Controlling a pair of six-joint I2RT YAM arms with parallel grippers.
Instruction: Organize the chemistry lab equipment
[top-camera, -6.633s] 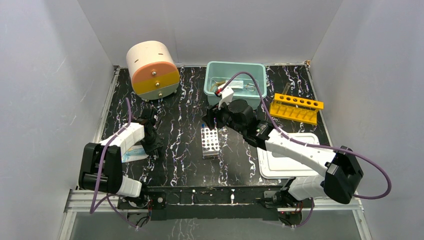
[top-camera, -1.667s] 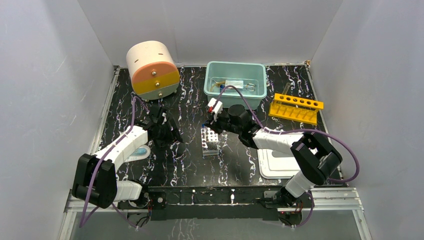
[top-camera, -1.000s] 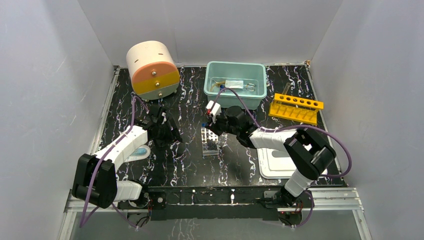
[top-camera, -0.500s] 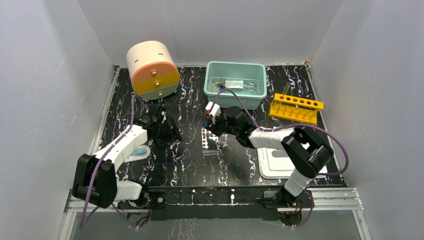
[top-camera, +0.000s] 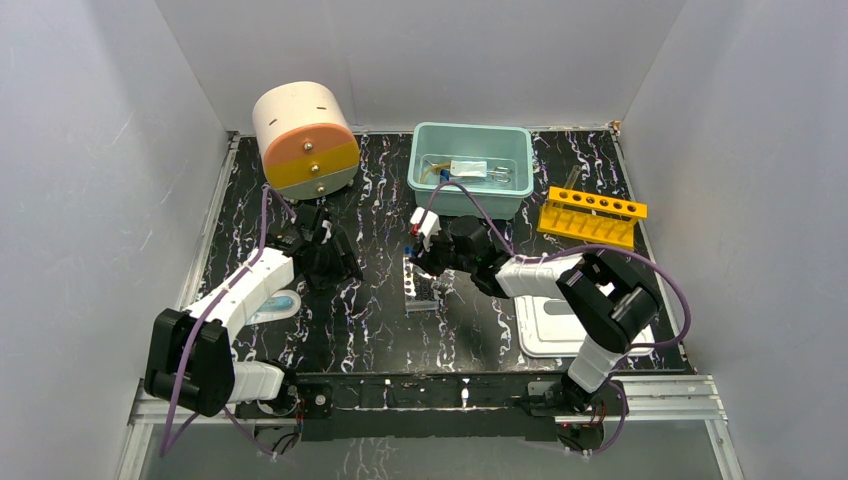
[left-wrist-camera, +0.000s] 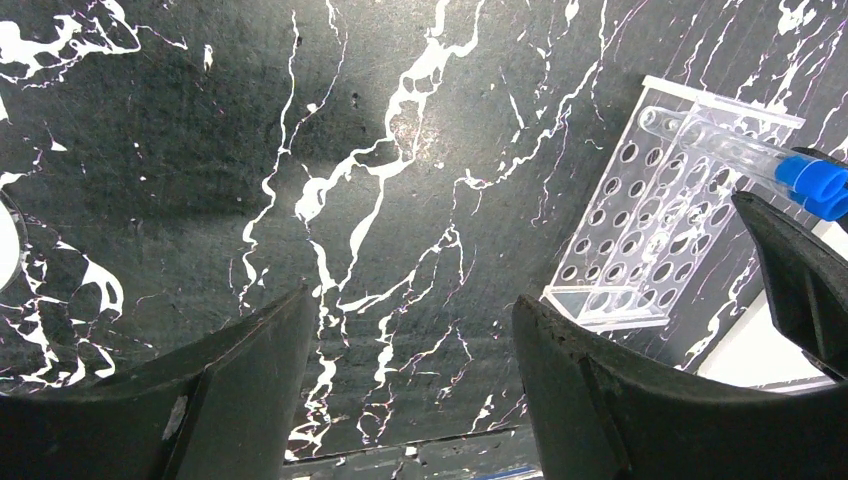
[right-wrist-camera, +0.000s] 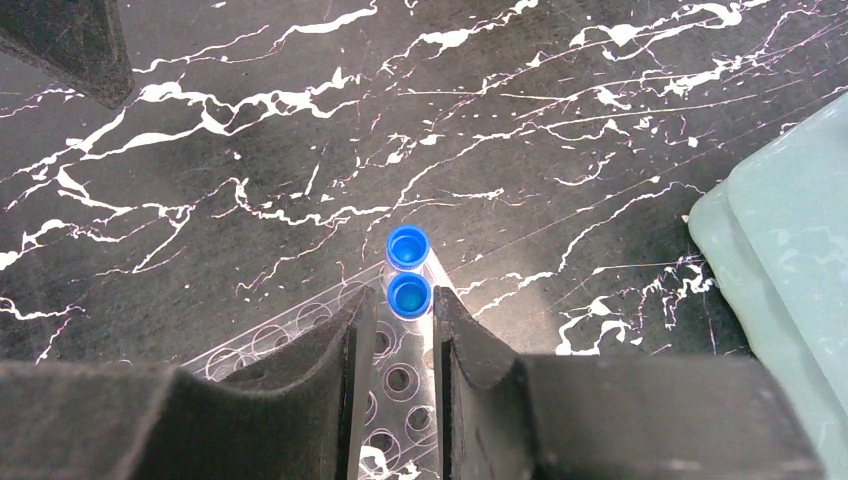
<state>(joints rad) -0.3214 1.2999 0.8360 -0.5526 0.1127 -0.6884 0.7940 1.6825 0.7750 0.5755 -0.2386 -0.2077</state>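
A clear well plate (top-camera: 421, 288) lies mid-table, also in the left wrist view (left-wrist-camera: 650, 230) and the right wrist view (right-wrist-camera: 400, 385). Two blue-capped thin tubes stand in its far end, one (right-wrist-camera: 408, 246) behind the other (right-wrist-camera: 409, 295). My right gripper (right-wrist-camera: 405, 297) (top-camera: 428, 266) straddles the nearer tube, its jaws slightly apart with a thin gap beside the cap. My left gripper (left-wrist-camera: 412, 300) (top-camera: 328, 258) hovers wide open over bare table left of the plate, with nothing between its fingers. A white oval dish with a blue inside (top-camera: 281, 303) lies under the left arm.
A teal bin (top-camera: 416, 172) at the back holds metal tongs, a tag and other small items. A yellow holed rack (top-camera: 592, 217) stands at the right, a cream-and-orange drum (top-camera: 305, 140) at the back left, and a white tray (top-camera: 560, 325) at the front right.
My right gripper's jaws have narrowed around the nearer blue-capped tube, which stands in the plate. The left arm has risen and shifted sideways.
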